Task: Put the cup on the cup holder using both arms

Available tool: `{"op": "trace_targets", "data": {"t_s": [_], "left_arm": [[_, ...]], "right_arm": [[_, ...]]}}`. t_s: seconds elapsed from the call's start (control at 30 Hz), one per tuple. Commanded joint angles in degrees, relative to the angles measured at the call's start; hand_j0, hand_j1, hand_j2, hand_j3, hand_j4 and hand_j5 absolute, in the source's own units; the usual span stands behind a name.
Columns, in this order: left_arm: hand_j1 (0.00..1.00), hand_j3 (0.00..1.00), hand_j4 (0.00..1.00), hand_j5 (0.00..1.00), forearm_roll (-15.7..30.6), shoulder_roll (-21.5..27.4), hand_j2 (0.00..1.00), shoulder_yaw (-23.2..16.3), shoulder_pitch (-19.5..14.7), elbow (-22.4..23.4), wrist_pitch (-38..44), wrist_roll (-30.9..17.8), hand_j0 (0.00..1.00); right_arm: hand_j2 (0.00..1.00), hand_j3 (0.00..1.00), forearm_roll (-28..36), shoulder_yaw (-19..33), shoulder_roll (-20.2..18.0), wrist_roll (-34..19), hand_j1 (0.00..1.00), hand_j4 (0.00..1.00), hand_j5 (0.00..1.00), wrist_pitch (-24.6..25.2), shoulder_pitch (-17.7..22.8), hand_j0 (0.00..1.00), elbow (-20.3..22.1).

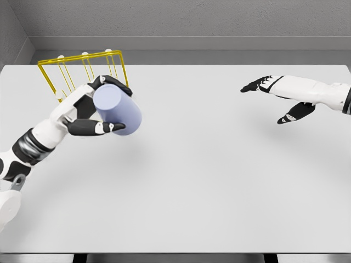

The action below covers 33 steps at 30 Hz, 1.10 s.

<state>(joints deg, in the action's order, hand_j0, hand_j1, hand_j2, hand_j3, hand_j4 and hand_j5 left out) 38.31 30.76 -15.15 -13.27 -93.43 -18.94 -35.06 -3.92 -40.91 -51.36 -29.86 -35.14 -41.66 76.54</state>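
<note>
While the left robot hand (90, 112) reaches in from the eight o'clock corner, its black fingers (101, 127) wrap around a pale lavender cylindrical cup (118, 109), gripping it on both sides. The cup is tilted, its flat end turned toward ten o'clock, and it sits above the white tabletop (208, 181) rather than resting on it. Just behind it, toward eleven o'clock, stands a yellow wire cup holder (82, 68) with thin upright pegs; the cup overlaps the rack's lower right corner in the head view, though whether they touch cannot be told. Well apart at two o'clock, the right robot hand (277, 98) hovers with fingers loosely spread, grasping nothing.
</note>
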Motion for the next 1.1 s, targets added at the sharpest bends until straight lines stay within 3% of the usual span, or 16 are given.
{"op": "trace_targets", "data": {"t_s": [0.0,0.1,0.3,0.7,0.87,1.07], "left_arm": [[0.35,0.35,0.35,0.35,3.78,3.07,0.35,0.29,-0.09,-0.27,0.13,0.06,0.35],[0.35,0.35,0.35,0.35,5.9,5.62,0.35,0.29,-1.94,0.26,0.66,0.06,0.35],[0.35,0.35,0.35,0.35,5.9,5.98,0.35,0.29,-4.57,1.49,0.75,0.06,0.35],[0.35,0.35,0.35,0.35,5.02,6.24,0.35,0.12,-10.9,10.81,5.14,0.06,0.35],[0.35,0.35,0.35,0.35,4.93,6.24,0.35,0.21,-11.95,14.06,5.14,0.06,0.35],[0.35,0.35,0.35,0.35,4.84,6.15,0.35,0.12,-12.66,14.5,5.14,0.06,0.35]], "right_arm": [[1.0,1.0,0.4,0.04,-0.06,0.07,1.0,1.0,1.0,0.14,0.0,1.0,0.02],[1.0,1.0,0.4,0.04,-0.06,-0.02,1.0,1.0,1.0,0.14,0.0,1.0,0.02],[1.0,1.0,0.4,0.04,0.03,-0.02,1.0,1.0,1.0,0.14,0.0,1.0,0.02],[1.0,1.0,0.4,0.04,0.03,-0.02,1.0,1.0,1.0,0.14,0.0,1.0,0.02],[1.0,1.0,0.4,0.04,-0.06,0.07,1.0,1.0,1.0,0.14,0.0,1.0,0.02],[1.0,1.0,0.4,0.04,-0.06,-0.02,1.0,1.0,1.0,0.14,0.0,1.0,0.02]]}}
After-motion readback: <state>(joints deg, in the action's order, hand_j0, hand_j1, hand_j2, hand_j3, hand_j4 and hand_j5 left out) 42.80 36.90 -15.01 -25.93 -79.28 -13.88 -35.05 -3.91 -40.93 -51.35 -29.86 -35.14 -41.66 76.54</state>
